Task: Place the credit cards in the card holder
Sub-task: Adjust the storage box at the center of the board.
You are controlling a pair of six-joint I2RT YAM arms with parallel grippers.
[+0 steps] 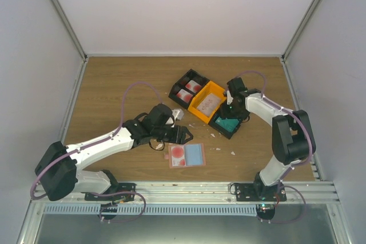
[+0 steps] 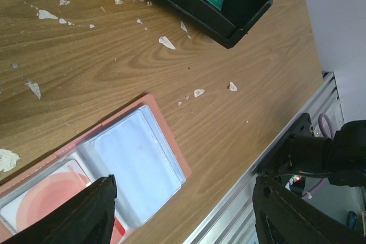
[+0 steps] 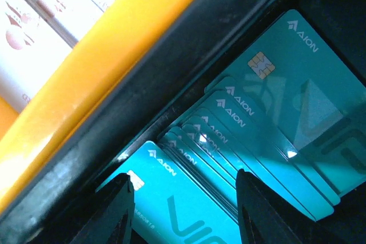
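On the brown wooden desk (image 1: 114, 84), close to the middle of the near edge, the pink card holder (image 1: 186, 155) lies open and flat. It has two clear pockets. The pocket nearer the left edge of the desk holds a white card with a red circle (image 1: 178, 154). The other pocket looks pale and see-through.

The left end effector (image 2: 184, 180) hangs just over the far side of the card holder. Its two fingers are spread wide, with nothing between them.

Three bins sit in a slanted row toward the far right part of the desk, touching each other. The first is a black bin with small boxes (image 1: 189, 88) that hold red and white things. The orange bin (image 1: 207, 102) in the middle holds white cards (image 3: 40, 21) with red marks. The last black bin (image 1: 220, 127) holds a fanned stack of teal cards (image 3: 269, 101).

The right end effector (image 3: 183, 178) points down into that last bin, right above the teal cards. Its fingers stand apart and grip nothing.

Small white crumbs (image 2: 166, 42) are scattered on the wood between the bins and the card holder. Plain white walls (image 1: 189, 10) stand on three sides of the desk. A silver metal rail (image 1: 189, 190) runs along the near edge.
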